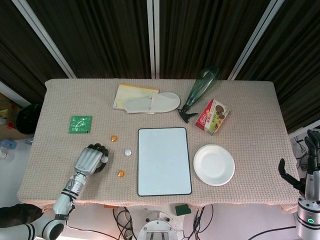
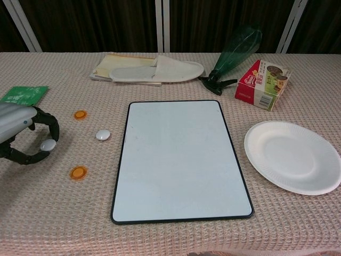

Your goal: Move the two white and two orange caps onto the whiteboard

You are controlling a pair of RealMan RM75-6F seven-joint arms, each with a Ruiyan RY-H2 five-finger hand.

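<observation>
My left hand (image 1: 90,161) sits at the table's left front, its fingers (image 2: 52,124) curled over a white cap (image 2: 48,144) that it pinches against the thumb. That cap shows as a pale spot (image 1: 105,160) at the hand's tip in the head view. A second white cap (image 2: 103,135) lies between the hand and the whiteboard (image 2: 178,157). One orange cap (image 2: 80,114) lies farther back, another orange cap (image 2: 78,172) nearer the front. The whiteboard (image 1: 164,161) is bare. My right hand (image 1: 306,167) hangs off the table's right edge, fingers spread and holding nothing.
A paper plate (image 2: 292,156) lies right of the whiteboard. Behind it stand a snack box (image 2: 264,84) and a green spray bottle (image 2: 236,52) on its side. A white slipper (image 2: 157,71) on yellow paper lies at the back, and a green pouch (image 2: 22,94) at far left.
</observation>
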